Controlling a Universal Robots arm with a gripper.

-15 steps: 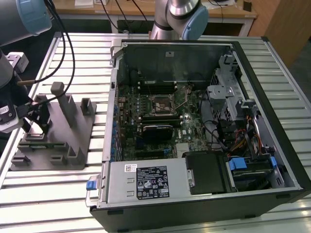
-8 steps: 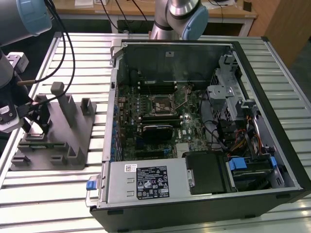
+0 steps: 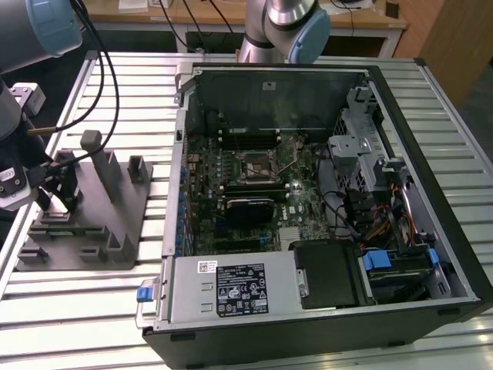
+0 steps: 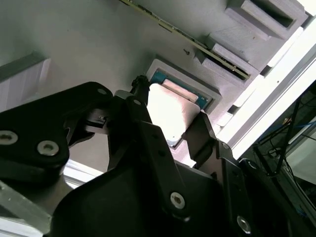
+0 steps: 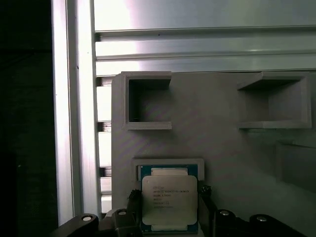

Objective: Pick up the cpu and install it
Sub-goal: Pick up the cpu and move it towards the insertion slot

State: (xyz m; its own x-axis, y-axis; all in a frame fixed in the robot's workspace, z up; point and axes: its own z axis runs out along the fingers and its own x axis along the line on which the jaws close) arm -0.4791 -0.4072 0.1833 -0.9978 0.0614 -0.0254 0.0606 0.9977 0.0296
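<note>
A ribbed aluminium table (image 3: 77,316) spans the scene under bright light. A wooden desk (image 3: 354,21) stands behind it.

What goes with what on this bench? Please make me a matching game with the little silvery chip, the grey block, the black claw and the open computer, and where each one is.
Things
1. small square silvery-beige cpu
2. grey moulded plastic fixture
3. black metal claw
4. open black computer case

Places
a. exterior view's right, motherboard exposed
b. resting on the slatted metal table, exterior view's left
c. at a square recess in the grey block
d. reaching down either side of the chip

Pairs: 1-c, 2-b, 3-d, 4-a
</note>
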